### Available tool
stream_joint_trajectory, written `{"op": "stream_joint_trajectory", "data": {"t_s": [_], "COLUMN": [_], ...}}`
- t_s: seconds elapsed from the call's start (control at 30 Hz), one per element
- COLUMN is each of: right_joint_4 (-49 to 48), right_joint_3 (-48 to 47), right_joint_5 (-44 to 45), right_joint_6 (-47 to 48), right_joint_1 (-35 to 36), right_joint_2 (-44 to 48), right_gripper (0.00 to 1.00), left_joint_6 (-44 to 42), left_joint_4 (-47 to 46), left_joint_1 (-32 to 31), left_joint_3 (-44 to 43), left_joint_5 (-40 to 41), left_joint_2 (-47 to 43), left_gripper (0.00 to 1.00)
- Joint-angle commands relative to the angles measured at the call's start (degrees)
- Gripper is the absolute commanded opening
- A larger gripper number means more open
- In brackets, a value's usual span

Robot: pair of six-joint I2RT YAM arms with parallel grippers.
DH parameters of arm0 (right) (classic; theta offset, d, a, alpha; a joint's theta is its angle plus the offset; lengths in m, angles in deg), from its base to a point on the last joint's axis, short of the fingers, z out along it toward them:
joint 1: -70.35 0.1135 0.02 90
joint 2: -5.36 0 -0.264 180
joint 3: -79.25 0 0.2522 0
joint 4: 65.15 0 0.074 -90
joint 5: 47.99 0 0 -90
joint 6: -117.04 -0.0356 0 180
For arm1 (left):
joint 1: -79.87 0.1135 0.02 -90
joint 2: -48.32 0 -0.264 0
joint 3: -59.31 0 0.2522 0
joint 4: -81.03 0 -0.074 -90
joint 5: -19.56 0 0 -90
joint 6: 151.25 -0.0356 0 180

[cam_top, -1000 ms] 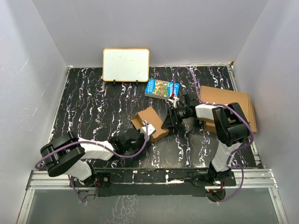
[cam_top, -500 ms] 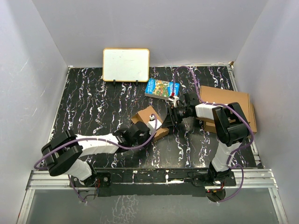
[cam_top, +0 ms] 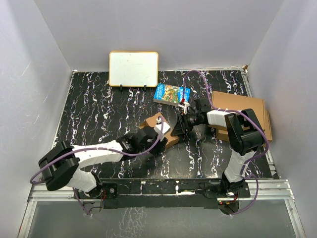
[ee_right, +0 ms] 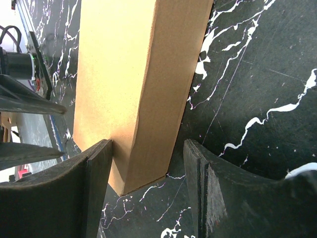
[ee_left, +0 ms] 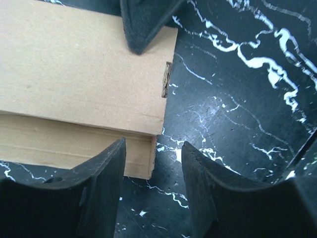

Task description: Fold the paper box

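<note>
The paper box [cam_top: 154, 125] is a flat brown cardboard box lying with one long side open on the black marbled table. My left gripper [cam_top: 162, 133] reaches over its near right corner from the left. In the left wrist view, the left gripper [ee_left: 153, 148] is open, with that corner of the box [ee_left: 74, 74] between the fingers and neither finger pressing on it. My right gripper [cam_top: 177, 126] meets the box from the right. It is open [ee_right: 148, 146] astride the box's end [ee_right: 133, 74], with one finger [ee_right: 96, 173] over the top face and the other clear of the side.
A white board [cam_top: 133, 68] stands at the back wall. A colourful printed pack [cam_top: 172, 93] lies behind the right gripper. Two larger cardboard boxes [cam_top: 242, 105] are stacked at the right edge. Grey walls enclose the table [cam_top: 99, 114] on three sides.
My left arm has risen over the box's near corner, and its gripper has opened from shut. The right gripper has stayed in place.
</note>
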Motion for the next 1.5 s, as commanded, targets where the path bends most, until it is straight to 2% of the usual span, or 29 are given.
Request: {"op": "stream_joint_trajectory", "data": {"t_s": [0.0, 0.1, 0.17, 0.3, 0.43, 0.47, 0.6, 0.73, 0.97, 1.23, 1.47], "right_joint_4": [0.2, 0.2, 0.2, 0.3, 0.3, 0.3, 0.4, 0.4, 0.6, 0.8, 0.8], "right_joint_3": [-0.3, -0.3, -0.3, -0.3, -0.3, -0.4, -0.4, -0.5, -0.6, -0.8, -0.9], "right_joint_5": [8.3, 8.3, 8.2, 8.2, 8.1, 8.1, 8.1, 8.1, 8.1, 7.8, 7.7], "right_joint_6": [3.7, 3.7, 3.8, 3.9, 3.9, 3.9, 3.9, 4.0, 4.1, 4.2, 4.3], "right_joint_1": [0.6, 0.6, 0.5, 0.6, 0.5, 0.6, 0.6, 0.5, 0.6, 0.6, 0.7], "right_joint_2": [-2.1, -2.2, -2.2, -2.2, -2.2, -2.2, -2.2, -2.4, -2.7, -2.9, -3.0], "right_gripper": [0.61, 0.61, 0.61, 0.62, 0.62, 0.62, 0.62, 0.62, 0.62, 0.62, 0.62], "left_joint_6": [4.0, 8.3, 11.4, 19.7, 27.5, 29.4, 37.9, 44.3, 52.4, 53.6, 53.5], "left_joint_4": [4.3, 6.8, 7.7, 5.4, 0.9, -0.4, -6.4, -12.6, -28.5, -35.5, -37.2], "left_joint_1": [0.4, 1.5, 4.2, 12.9, 22.8, 25.4, 34.3, 38.2, 39.2, 39.2, 39.2], "left_joint_3": [-2.9, -3.7, -4.1, -2.1, 2.8, 4.1, 8.9, 12.1, 14.4, 11.9, 9.9], "left_joint_5": [2.8, 4.2, 1.8, -7.1, -11.0, -12.5, -18.2, -19.8, -20.9, -22.8, -23.5], "left_joint_2": [-6.6, -8.5, -9.4, -11.8, -16.1, -16.8, -17.0, -12.8, -1.7, 9.3, 13.7], "left_gripper": [0.51, 0.62, 0.64, 0.73, 0.95, 0.97, 0.97, 0.97, 0.97, 0.97, 0.96]}}
